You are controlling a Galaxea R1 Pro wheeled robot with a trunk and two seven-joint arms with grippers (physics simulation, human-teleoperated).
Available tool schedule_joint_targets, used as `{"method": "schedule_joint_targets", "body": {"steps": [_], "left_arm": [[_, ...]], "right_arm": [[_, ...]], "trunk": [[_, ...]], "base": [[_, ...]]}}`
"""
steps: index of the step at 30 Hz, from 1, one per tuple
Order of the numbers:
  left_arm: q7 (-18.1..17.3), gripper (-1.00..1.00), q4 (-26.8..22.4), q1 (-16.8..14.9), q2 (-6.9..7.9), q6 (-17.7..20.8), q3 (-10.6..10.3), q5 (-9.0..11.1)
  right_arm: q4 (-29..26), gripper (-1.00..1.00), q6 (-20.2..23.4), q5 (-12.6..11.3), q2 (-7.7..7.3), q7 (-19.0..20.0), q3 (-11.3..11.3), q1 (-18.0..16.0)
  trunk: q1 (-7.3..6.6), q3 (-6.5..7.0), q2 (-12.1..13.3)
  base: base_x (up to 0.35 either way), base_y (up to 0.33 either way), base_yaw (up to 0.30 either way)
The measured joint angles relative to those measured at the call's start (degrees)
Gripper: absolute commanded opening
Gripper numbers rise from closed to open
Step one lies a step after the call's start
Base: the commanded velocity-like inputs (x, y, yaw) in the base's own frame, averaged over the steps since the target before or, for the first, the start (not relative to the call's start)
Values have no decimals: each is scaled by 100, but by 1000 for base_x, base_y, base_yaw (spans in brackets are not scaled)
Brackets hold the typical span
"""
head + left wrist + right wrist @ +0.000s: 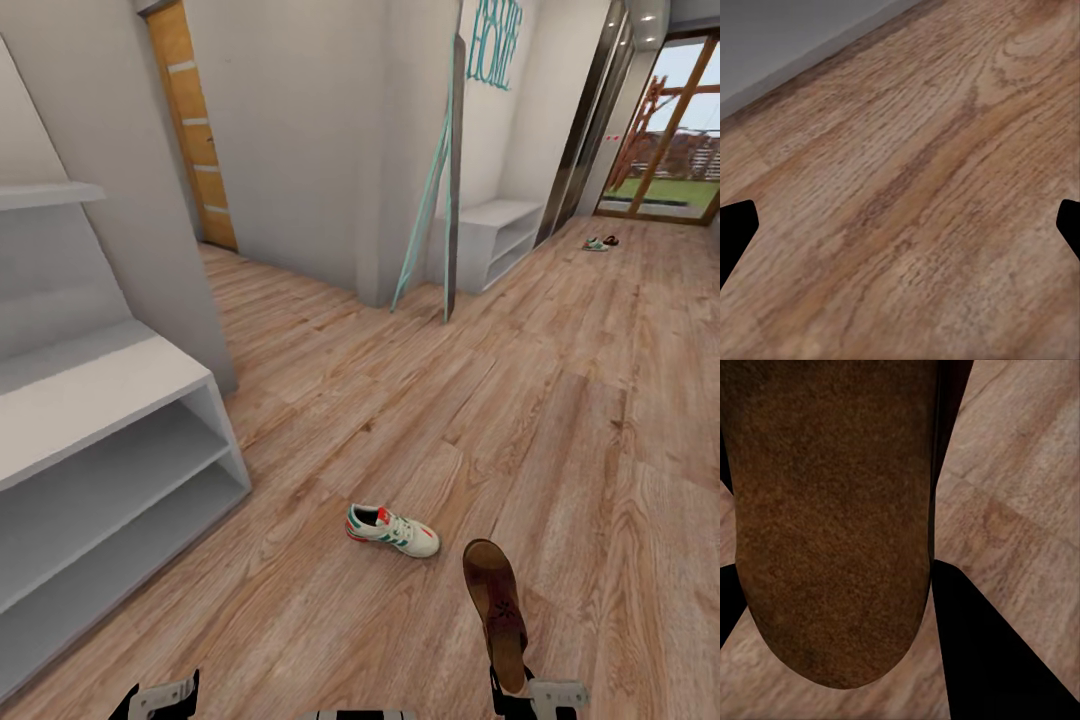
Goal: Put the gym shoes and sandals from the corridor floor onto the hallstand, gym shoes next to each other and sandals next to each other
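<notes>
Right pincer [512, 690] grips a brown sandal [496, 610] by its heel end, toe pointing away from the robot, held above the floor [400, 400]; in the right wrist view the sandal's sole [832, 525] sits between the dark fingers [982, 652]. Left pincer [165, 697] at the lower edge of the head view, carrying nothing; in the left wrist view its fingertips [735, 232] stand wide apart over bare planks. One gym shoe [392, 530] stands upright on the floor, just ahead of the sandal and to its left. Grey rack [110, 440] at left, shelves bare. Far down the corridor a second grey unit [495, 240] under teal letters [497, 40]; beyond it another shoe [596, 244] and something dark [611, 240] on the floor, too small to tell.
</notes>
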Motion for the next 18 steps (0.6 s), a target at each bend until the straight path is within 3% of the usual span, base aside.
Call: {"method": "schedule_joint_targets", "body": {"steps": [13,18], "left_arm": [[0,100,0,-2,0,0,0,5],[0,100,0,1,0,-1,1,8]], "right_arm": [[-20,-100,-4,2,37,2,7,0],[-4,-100,3,2,35,-3,3,1]], "trunk": [[0,0,0],[-3,6,0]], "base": [[0,0,-1],[193,106,-97]]}}
